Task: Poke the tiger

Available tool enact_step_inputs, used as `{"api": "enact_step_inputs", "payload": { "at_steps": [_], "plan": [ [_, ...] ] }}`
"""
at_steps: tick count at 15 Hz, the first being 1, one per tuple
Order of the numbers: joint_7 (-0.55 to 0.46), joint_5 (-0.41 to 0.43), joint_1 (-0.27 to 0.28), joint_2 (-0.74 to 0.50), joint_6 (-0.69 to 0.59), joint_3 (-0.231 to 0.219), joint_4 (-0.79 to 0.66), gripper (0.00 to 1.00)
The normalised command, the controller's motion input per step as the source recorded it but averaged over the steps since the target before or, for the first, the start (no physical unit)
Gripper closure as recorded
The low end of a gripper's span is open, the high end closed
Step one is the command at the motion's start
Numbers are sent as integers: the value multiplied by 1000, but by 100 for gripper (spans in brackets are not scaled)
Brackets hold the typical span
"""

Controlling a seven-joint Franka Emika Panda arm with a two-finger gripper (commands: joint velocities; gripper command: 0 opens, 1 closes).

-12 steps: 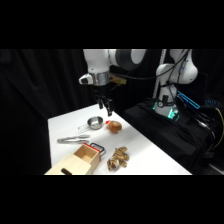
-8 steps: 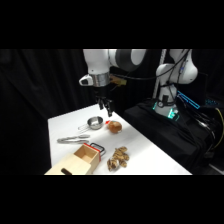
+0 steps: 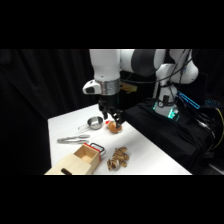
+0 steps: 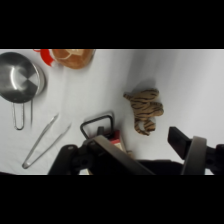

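Now the tool hangs high, fingers spread wide — it should drop slowly onto the tiger.

Lab: black curtains, robot arm

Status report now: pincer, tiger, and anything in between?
Pincer high above the table, far from target. Tiger lies untouched near the table's front. Nothing blocks it.

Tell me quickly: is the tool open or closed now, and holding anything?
Tool: open, holding nothing, above the table, not touching the tiger.
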Motion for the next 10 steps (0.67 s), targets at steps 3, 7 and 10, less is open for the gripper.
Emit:
{"api": "enact_step_inputs", "payload": {
  "at_steps": [3,7,10],
  "plan": [
    [82,-132,84,329,183,40,304,33],
    [49,-177,42,282,222,-17,204,67],
    [47,-166,68,155,169,-18,80,93]
  ]
}}
